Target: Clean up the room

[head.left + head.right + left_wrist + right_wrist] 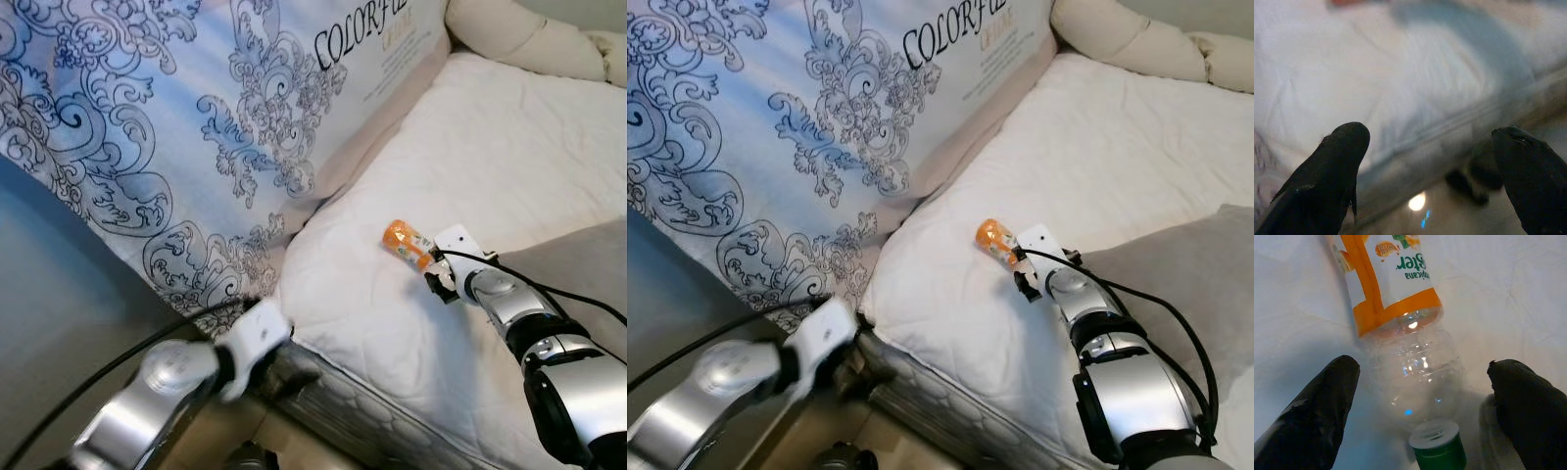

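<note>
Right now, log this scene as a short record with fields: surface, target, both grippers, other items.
surface: white mattress
target: empty plastic bottle, orange label, green cap, lying on its side on the mattress
right gripper: open, fingers either side of the bottle's neck end, not closed on it
left gripper: open, low by the mattress edge, holding nothing
other items: blue patterned pillow leaning at the left; grey cushion at the right
</note>
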Controlling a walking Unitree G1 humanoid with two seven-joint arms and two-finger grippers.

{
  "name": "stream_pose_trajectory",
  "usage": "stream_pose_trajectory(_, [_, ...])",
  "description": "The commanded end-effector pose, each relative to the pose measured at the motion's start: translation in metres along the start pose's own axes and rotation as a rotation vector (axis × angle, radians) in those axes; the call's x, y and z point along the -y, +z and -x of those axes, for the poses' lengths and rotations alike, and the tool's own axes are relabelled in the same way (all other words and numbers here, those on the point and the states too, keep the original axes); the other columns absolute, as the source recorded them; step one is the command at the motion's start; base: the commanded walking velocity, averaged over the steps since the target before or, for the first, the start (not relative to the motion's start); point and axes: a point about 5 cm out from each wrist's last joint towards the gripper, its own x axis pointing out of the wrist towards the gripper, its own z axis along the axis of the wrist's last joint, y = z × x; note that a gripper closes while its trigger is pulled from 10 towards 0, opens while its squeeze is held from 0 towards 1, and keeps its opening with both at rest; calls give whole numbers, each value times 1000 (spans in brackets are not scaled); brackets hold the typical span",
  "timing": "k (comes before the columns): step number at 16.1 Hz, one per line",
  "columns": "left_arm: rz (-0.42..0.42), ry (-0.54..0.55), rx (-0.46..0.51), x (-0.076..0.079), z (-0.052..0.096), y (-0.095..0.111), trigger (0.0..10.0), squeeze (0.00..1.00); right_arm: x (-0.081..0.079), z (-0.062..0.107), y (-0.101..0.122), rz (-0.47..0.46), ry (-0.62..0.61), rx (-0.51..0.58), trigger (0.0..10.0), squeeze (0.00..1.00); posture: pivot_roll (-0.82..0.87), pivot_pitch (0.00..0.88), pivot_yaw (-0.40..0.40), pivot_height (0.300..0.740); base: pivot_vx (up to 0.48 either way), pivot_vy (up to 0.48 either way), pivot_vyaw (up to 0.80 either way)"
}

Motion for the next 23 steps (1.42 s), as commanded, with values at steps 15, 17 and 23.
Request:
stream_pose_trajectory(15, [-53, -54, 61, -1, -8, 15, 10000, 0, -7, -1, 2, -101, 62, 8, 0, 0, 55, 58, 23, 740, 0, 0, 0])
stream_pose_trajectory(17, [-53, -36, 61, -4, -9, 15, 10000, 0, -5, -1, 2, -126, 62, 23, 0, 0, 53, 43, 26, 740, 0, 0, 0])
stream_pose_trajectory(23, [30, 296, 187, -27, -4, 24, 10000, 0, -1, 7, 12, -493, 70, 265, 0, 0, 54, 0, 30, 740, 0, 0, 0])
